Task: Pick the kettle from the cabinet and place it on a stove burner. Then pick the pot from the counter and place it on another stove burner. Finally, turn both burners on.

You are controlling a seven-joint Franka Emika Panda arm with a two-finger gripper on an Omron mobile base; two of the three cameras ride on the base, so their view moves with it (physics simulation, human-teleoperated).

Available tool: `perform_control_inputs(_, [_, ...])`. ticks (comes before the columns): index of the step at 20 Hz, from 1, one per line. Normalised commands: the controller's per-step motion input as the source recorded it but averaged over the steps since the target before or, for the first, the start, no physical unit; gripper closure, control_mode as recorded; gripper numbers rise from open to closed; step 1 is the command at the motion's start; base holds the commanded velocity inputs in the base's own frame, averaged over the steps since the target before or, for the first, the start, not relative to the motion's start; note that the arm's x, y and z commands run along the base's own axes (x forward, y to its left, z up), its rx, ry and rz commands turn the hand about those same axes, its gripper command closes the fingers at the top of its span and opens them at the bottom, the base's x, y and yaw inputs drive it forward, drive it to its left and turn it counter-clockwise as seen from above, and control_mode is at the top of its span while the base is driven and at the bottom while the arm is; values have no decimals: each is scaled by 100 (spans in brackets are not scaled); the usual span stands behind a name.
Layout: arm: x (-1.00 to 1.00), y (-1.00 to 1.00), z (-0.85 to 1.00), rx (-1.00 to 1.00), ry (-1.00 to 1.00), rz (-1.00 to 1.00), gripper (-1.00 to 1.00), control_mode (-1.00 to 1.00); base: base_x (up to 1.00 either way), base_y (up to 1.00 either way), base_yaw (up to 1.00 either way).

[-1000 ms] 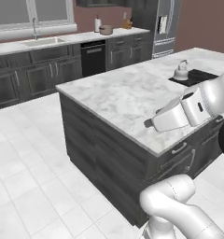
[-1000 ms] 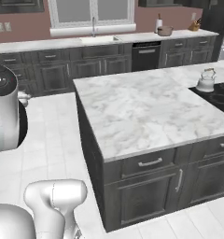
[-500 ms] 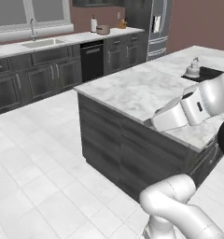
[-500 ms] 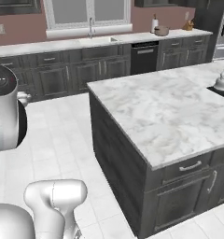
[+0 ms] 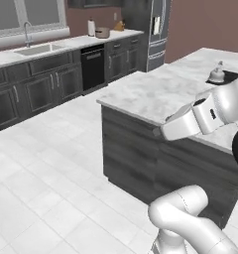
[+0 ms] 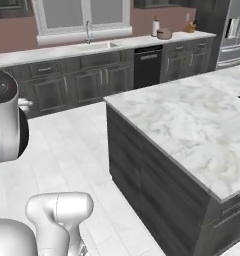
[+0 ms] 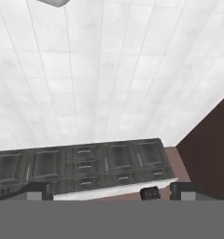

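- Pot (image 5: pixel 102 32): on the far counter (image 5: pixel 66 45), beside a paper-towel roll (image 5: pixel 91 27), right of the sink (image 5: pixel 34 48).
- Kettle (image 5: pixel 217 74): upright on the black cooktop (image 5: pixel 230 76), island's far right.
- Gripper (image 7: pixel 104 192): jaws wide apart, empty, facing floor tiles (image 7: pixel 109 74).

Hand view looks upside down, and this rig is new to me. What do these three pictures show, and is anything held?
One white arm on a driving base. Two cameras ride behind it, left and right, looking across the marble island. The hand view looks along the gripper, rolled over, so floor tiles sit above dark cabinets. Its jaws stand wide open, holding nothing. The kettle sits on the black cooktop; the pot waits on the far counter.
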Motion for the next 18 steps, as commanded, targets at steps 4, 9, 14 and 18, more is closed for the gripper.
perform_control_inputs(4, [0,0,0,0,0,0,-100,100,53,100,-27])
perform_control_inputs(9, [0,0,0,0,0,0,-100,100,61,100,-24])
perform_control_inputs(14, [0,0,0,0,0,0,-100,100,60,100,-23])
perform_control_inputs(18, [0,0,0,0,0,0,-100,100,62,100,-23])
